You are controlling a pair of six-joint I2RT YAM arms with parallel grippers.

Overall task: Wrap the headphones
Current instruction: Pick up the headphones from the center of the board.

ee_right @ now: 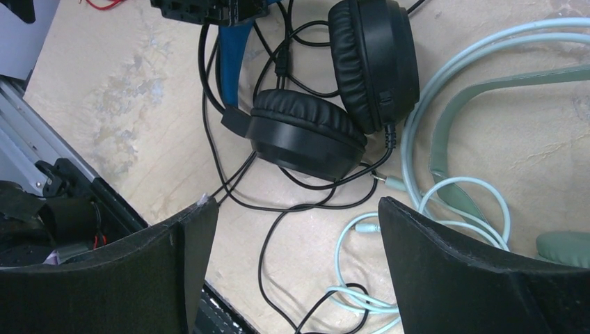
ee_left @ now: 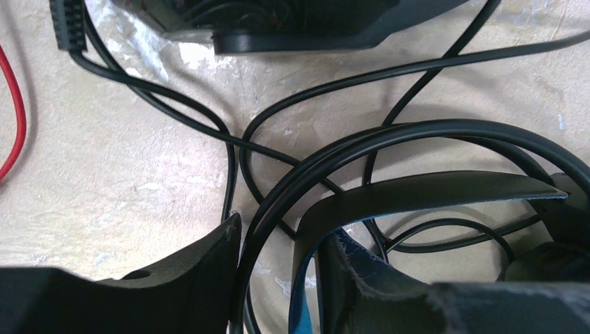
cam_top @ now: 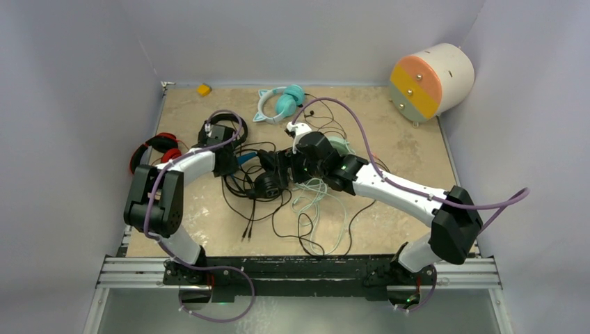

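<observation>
The left claw (ee_left: 278, 233) is straddling the black headphones (ee_left: 431, 189) and a black cable (ee_left: 417, 130) (gripping or not, I cannot tell), probably to gather cord; the right claw (ee_right: 296, 209) is hovering wide open.

Top view: bright, even overhead light; soft short shadows on the table (cam_top: 417, 153), a faint one below the drum (cam_top: 431, 80) at upper right; sharp throughout.
Left wrist view: close range; black cable (ee_left: 445, 126) casts a soft shadow; pale patches at upper centre nearly washed out; left gripper fingers (ee_left: 167, 292) along the bottom edge blurred.
Right wrist view: black ear pads (ee_right: 376, 56) crisp, slight sheen; right gripper fingers (ee_right: 473, 278) in lower corners soft.
</observation>
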